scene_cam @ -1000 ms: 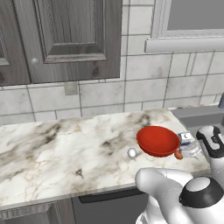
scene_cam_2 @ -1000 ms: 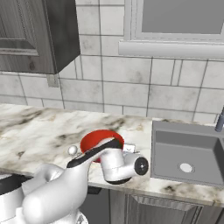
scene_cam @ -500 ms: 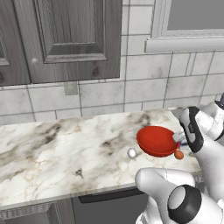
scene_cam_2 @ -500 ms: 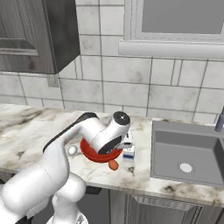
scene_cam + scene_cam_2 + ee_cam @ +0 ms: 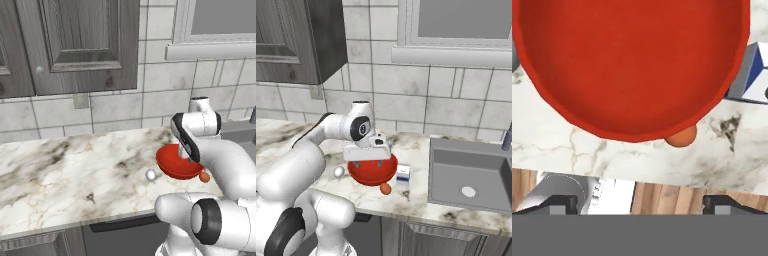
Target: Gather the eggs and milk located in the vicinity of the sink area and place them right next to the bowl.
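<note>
With its jaws spread wide and empty, the gripper (image 5: 367, 157) hangs over the red bowl (image 5: 373, 172), beside which the egg (image 5: 385, 188) and milk carton (image 5: 402, 175) rest on the counter (image 5: 75, 170), so lifting straight up looks safest.

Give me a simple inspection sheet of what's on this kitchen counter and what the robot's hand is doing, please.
Surface: marble counter, no spills seen.
Job's things: red bowl near the front edge; egg at its rim, front side; milk carton upright beside it, toward the sink.
Clutter: small white ball on the bowl's other side.
Tool: hangs above the bowl, nothing between its fingertips, which stand wide apart.
Cables: nothing seen.
Surroundings: tiled wall, grey cabinets, window ledge, tap at the far edge.
</note>
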